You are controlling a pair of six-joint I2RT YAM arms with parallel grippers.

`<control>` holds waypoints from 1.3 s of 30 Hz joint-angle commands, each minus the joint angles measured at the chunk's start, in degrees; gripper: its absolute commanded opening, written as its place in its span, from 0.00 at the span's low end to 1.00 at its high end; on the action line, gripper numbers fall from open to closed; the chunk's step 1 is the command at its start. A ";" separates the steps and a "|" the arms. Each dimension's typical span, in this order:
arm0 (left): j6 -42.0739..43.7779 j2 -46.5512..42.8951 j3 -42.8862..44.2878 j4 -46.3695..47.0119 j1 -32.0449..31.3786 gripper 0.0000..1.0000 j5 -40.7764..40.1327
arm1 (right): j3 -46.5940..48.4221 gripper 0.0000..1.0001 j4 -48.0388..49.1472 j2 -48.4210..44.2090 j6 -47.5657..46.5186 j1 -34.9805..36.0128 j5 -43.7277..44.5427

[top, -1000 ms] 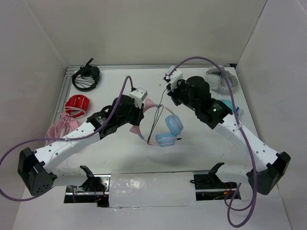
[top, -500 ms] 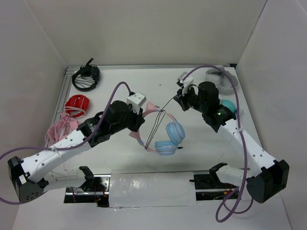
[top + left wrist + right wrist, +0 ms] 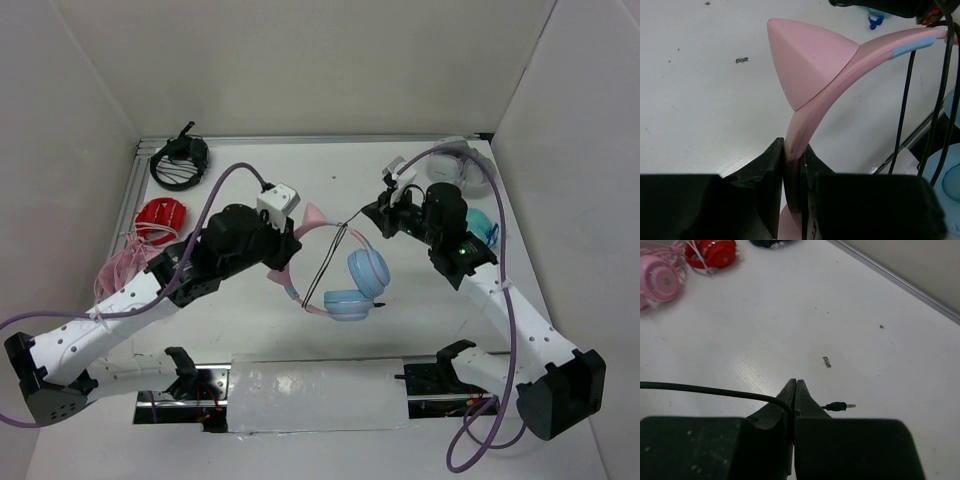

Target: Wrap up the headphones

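Cable (image 3: pixel 705 389) drawn rightward by R tool (image 3: pixel 794 385); L tool (image 3: pixel 792 148) clamps headphones (image 3: pixel 812 60).

A white table (image 3: pixel 250 175) fills the scene, closed in by a plain back wall (image 3: pixel 300 60), a left wall (image 3: pixel 50 150) and a right wall (image 3: pixel 585 120). A thin metal rail (image 3: pixel 300 139) runs along its far edge. At the near edge lies a pale sheet (image 3: pixel 315 395), perhaps translucent plastic. The light is soft and even. Small dark specks (image 3: pixel 827 361) mark the table surface.
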 commanded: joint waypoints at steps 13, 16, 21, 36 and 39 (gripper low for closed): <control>-0.73 2.44 17.32 14.22 -0.81 0.00 -2.91 | -6.84 0.01 18.33 1.69 16.09 6.60 -16.93; 0.33 4.55 20.31 14.75 -0.81 0.00 -6.16 | -7.10 0.02 18.24 0.90 19.07 8.18 -17.90; 2.26 4.64 19.44 19.84 -0.89 0.00 -10.91 | -6.32 0.09 14.85 -0.25 22.59 9.25 -19.48; 1.74 4.82 24.71 18.97 -1.24 0.00 -7.48 | -12.27 0.00 23.13 -6.30 22.67 10.13 -14.83; 1.65 4.82 24.45 19.41 -1.25 0.00 -8.89 | -15.71 0.00 26.93 -8.94 24.27 10.74 -12.54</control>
